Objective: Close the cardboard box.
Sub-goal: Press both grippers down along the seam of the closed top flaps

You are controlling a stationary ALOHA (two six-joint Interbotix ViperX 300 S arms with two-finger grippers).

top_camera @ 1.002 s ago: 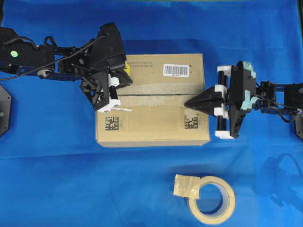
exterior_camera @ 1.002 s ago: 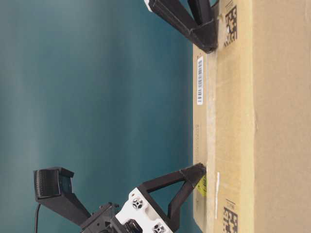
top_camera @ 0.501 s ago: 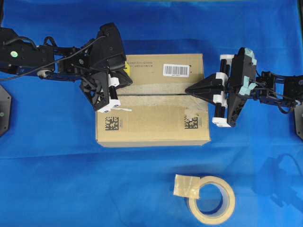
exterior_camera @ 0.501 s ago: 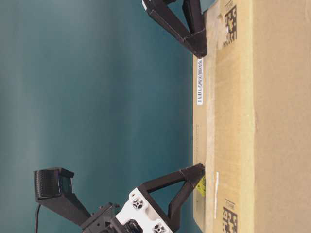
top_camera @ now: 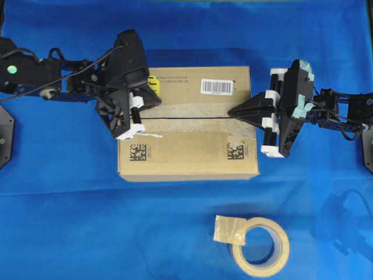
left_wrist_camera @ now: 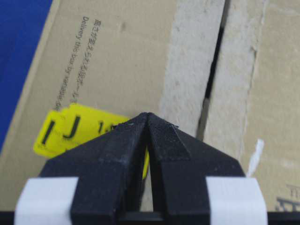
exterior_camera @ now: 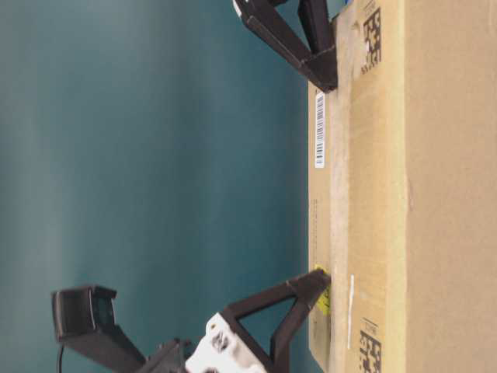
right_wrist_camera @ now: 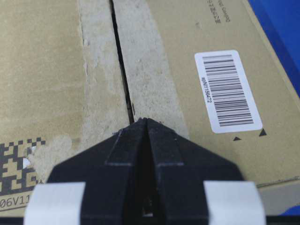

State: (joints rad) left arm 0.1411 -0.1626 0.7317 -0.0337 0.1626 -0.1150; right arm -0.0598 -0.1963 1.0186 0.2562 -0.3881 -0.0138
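the box [top_camera: 187, 122] sits mid-cloth, flaps down, a thin seam between them. my left pincer [top_camera: 156, 100] and right pincer [top_camera: 232, 111] are both pressed shut, empty, left tip beside the seam, right tip at its end. only the overhead shows the tape roll [top_camera: 260, 245]; my left wrist view shows the yellow sticker [left_wrist_camera: 75, 129].

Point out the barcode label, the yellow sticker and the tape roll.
barcode label [top_camera: 216, 86]: overhead view, centre of the white label on the box top.
yellow sticker [left_wrist_camera: 70, 129]: left wrist view, its printed left half.
tape roll [top_camera: 281, 239]: overhead view, right side of the beige ring.
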